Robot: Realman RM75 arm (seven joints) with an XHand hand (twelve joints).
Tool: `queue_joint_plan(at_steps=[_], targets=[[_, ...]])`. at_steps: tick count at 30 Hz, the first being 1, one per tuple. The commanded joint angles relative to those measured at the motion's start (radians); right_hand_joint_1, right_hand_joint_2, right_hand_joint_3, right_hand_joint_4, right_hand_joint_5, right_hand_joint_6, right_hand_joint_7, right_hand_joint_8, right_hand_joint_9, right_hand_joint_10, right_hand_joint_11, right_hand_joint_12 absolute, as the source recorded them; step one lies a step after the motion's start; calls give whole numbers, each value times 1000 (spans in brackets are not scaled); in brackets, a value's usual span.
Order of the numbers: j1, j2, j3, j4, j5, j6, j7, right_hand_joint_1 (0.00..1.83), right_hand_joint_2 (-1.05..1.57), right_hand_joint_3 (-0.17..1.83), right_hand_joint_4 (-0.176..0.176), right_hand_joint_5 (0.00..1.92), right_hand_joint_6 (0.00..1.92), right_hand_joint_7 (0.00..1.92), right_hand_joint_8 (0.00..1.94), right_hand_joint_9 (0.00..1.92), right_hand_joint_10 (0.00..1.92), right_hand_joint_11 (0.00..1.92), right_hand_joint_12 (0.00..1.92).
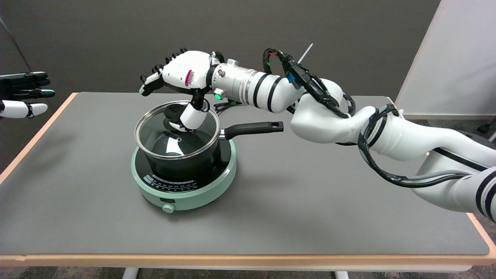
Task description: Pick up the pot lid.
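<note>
Pot lid (175, 133) sits on the pot (182, 161); robot hand (182, 83) hovers above, fingers spread, holding nothing.

Right hand (182, 77) sits above the pot lid (176, 133), thumb (192, 115) dipping beside the knob (172, 112), other fingers spread out over the lid's far-left side. Air above the lid's near half is open. Pot (182, 159) sits on the green cooker (184, 186), whose wide base blocks any low approach from the sides. The pot handle (252, 129) sticks out to the right, barring that side at rim height (right arm passes just behind it). Cable (226, 105) lies on the table (310, 201) behind the pot. Table's near strip, left side and right side are bare, wide room. Left hand (23, 95) hangs off the far-left edge, well apart.
</note>
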Motion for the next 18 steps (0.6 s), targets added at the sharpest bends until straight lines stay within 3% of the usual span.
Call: queue_joint_plan(at_steps=[1, 18], targets=[[-13, -17, -2, -88, 1, -2, -6, 847, 550, 979, 143, 479, 208, 555, 175, 589, 348, 404, 736], [-24, 4, -1, -56, 58, -8, -7, 854, 551, 980, 144, 473, 205, 563, 177, 596, 353, 404, 732]])
